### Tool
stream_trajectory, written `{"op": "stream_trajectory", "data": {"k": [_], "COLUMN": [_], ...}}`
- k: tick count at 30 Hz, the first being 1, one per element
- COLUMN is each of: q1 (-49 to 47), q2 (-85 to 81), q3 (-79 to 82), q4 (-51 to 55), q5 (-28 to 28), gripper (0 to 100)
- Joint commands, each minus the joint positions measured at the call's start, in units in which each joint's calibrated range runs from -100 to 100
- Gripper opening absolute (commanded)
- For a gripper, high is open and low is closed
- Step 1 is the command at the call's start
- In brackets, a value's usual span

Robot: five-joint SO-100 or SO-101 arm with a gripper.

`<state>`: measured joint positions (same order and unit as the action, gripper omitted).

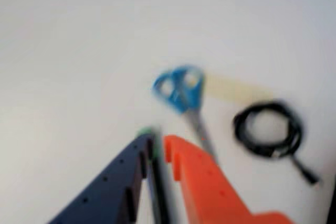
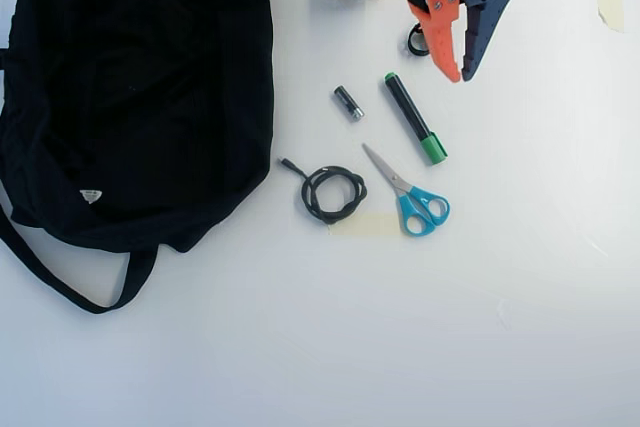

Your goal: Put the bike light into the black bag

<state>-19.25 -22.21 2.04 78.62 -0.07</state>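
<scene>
Gripper (image 2: 462,75) seen slightly parted, empty; bike light (image 2: 414,43) at its ten o'clock, judged light, rigid, best pinched across body

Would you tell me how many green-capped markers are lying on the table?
1. The green marker lies between the small cylinder and the hand, above the scissors in the overhead view. Others could be hidden inside the black bag.

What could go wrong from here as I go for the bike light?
The bike light is mostly hidden under the gripper in the overhead view; only its ring shows, so aim is uncertain. The green marker lies just below the fingertips and could get nudged or pinched instead. The wrist view is blurred and shows the scissors and cable, not the light.
</scene>
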Motion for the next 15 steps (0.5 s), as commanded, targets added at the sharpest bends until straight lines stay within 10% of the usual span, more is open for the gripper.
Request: {"op": "stream_trajectory", "data": {"k": [1, 15], "q1": [-2.51, -6.1], "q2": [-5.34, -32.23], "q3": [3.8, 46.02], "q4": [1.57, -11.95], "q5": [-0.08, 0.02], "gripper": [2, 3]}}
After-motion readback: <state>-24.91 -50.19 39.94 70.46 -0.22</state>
